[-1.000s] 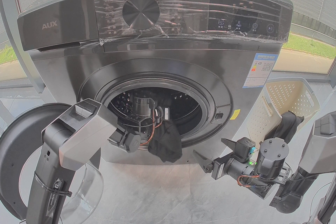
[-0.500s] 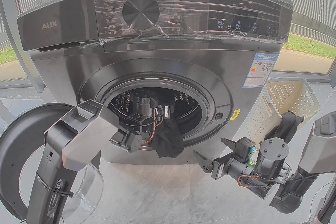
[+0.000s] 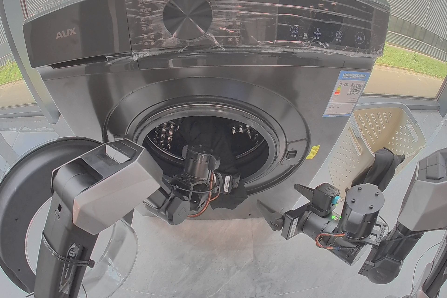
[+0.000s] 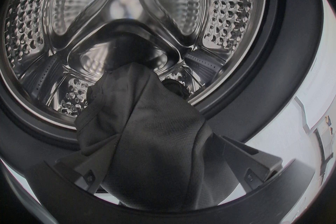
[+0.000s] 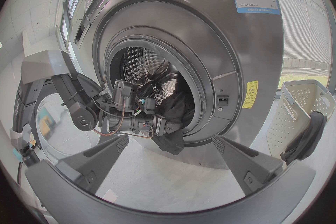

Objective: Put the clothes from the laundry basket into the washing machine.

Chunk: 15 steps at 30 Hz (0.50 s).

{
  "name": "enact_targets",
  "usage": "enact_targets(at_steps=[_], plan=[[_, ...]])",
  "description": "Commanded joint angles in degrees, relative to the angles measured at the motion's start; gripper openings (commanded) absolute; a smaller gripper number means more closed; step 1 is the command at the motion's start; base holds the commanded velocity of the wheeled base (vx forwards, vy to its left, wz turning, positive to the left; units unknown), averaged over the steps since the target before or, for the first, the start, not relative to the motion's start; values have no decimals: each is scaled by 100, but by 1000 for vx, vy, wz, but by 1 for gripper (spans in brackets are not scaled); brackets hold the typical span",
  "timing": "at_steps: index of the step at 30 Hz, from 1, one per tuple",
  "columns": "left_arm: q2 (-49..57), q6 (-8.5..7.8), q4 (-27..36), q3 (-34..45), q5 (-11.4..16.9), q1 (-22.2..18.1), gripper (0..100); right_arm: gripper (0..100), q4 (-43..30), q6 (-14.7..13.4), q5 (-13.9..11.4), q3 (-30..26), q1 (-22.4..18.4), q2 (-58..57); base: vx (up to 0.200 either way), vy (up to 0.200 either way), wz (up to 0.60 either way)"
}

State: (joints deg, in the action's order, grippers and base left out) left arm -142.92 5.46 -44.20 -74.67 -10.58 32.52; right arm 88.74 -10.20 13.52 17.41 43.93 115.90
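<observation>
Because my left hand (image 4: pixel 168 174) gapes wide and grips nothing, the black garment (image 4: pixel 154 130) merely drapes across it and over the washing machine (image 4: pixel 273 70) rim just ahead; its hanging weight could drag it out.

Garment (image 4: pixel 154 137) hangs over the washing machine's (image 3: pixel 84 94) lip, half inside the drum (image 4: pixel 196 0), my left claw (image 3: pixel 235 185) just before it; basket (image 3: pixel 400 110) stands right of the machine, behind my right claw (image 3: pixel 281 199).
</observation>
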Motion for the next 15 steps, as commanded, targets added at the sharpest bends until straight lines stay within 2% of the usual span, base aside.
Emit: enact_targets(at_steps=[1, 3, 4, 9, 15], plan=[[-236, -1, -62, -30, -5, 8, 100, 100, 3, 1, 2, -1, 1, 3, 0, 0, 0], [-262, -1, -80, -57, -14, -18, 100, 100, 3, 1, 2, -1, 1, 12, 0, 0, 0], [-271, -1, -80, -65, -14, -27, 0, 100, 3, 1, 2, -1, 1, 3, 0, 0, 0], [-289, 8, -106, -189, -40, -106, 0, 100, 3, -8, 2, -1, 1, 3, 0, 0, 0], [-298, 131, -308, -769, -102, -291, 0, 100, 12, -8, 2, 8, 1, 12, 0, 0, 0]])
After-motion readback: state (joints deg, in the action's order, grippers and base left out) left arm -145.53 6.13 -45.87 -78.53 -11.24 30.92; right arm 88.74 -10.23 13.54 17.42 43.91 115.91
